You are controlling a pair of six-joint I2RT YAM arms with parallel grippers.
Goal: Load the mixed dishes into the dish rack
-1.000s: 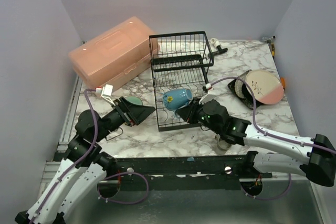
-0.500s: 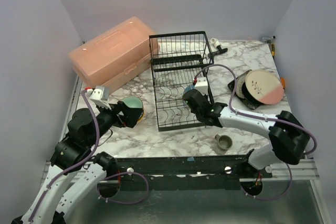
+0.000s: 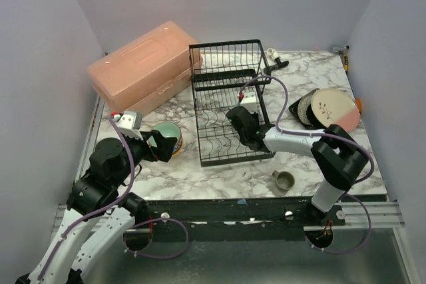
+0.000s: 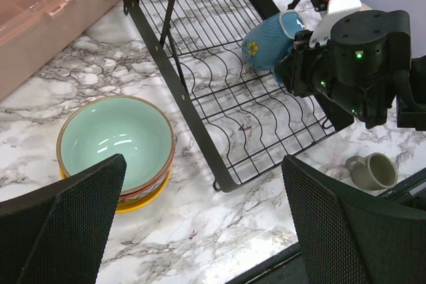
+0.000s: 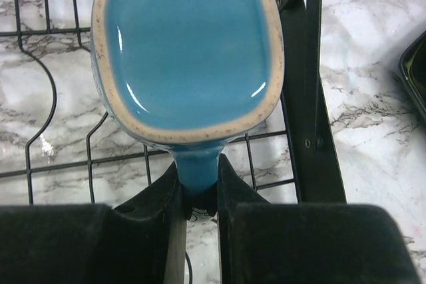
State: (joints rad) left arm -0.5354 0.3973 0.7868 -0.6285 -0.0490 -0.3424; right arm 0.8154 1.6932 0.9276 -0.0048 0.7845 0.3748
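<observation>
The right gripper [image 5: 197, 171] is clamped on the stubby handle of a blue dish [image 5: 186, 51], holding it tipped on its side over the lower tier of the dish rack [image 3: 226, 94], near the rack's right rail. The pinch on the handle leaves the body of the dish free, apparently so it can be lowered among the curved wires without the fingers fouling them. From the left wrist view the dish [image 4: 266, 41] appears to hang just above the wires [image 4: 219, 104], though whether it touches them cannot be told

The left gripper [image 4: 203, 161] hovers with its jaws spread wide, holding nothing, above and just beside a stack of bowls [image 4: 116, 141] with a mint green one on top and a yellow one at the bottom. The stack sits on the marble surface [image 3: 200, 177] close to the rack's left side, toward the surface's left edge. The wide spread looks like readiness to take the top bowl by its rim

An olive mug [image 3: 284, 179] stands upright near the near edge, off the rack's near right corner. A pink-cream plate [image 3: 333, 110] leans on dark plates by the right edge. A salmon-pink box [image 3: 143, 64] fills the far left corner. Apart from the blue dish, no dish shows in the rack, so the loading appears to be at an early stage
</observation>
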